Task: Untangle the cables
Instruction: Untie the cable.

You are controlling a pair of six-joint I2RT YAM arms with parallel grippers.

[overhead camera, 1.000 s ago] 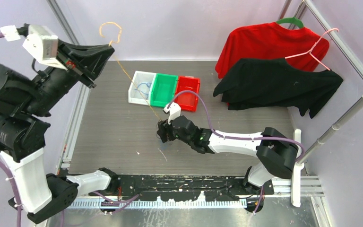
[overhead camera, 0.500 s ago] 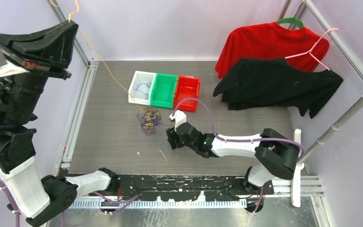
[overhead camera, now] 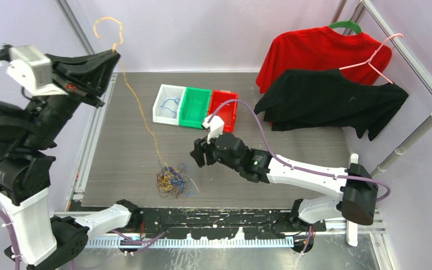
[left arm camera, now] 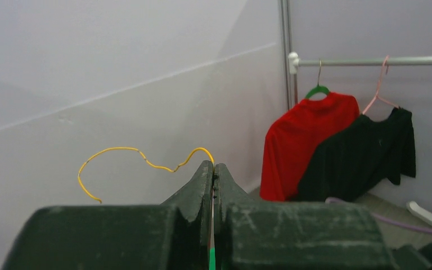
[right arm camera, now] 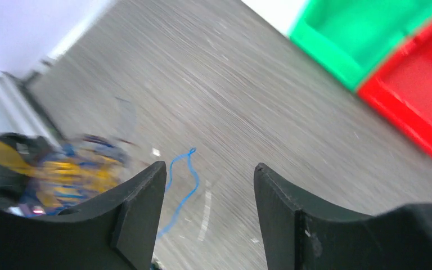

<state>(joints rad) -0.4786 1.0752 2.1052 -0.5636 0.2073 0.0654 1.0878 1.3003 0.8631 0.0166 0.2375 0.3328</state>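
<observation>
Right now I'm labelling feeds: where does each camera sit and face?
Top external: above and behind, looking down on the grey table; left arm, right arm show.
Left wrist: high, facing the wall and red shirt; shut left claw pinches the thin yellow wire.
Right wrist: low, facing the tangled cable clump; open right claw shows.
Shared: top and left wrist show that wire.

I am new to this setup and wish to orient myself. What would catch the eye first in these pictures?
The left gripper, raised high at the left, is shut on an orange cable running down to a tangled clump near the front edge of the table. The right gripper hovers open nearby; a red shirt and a black shirt hang at the right.
</observation>
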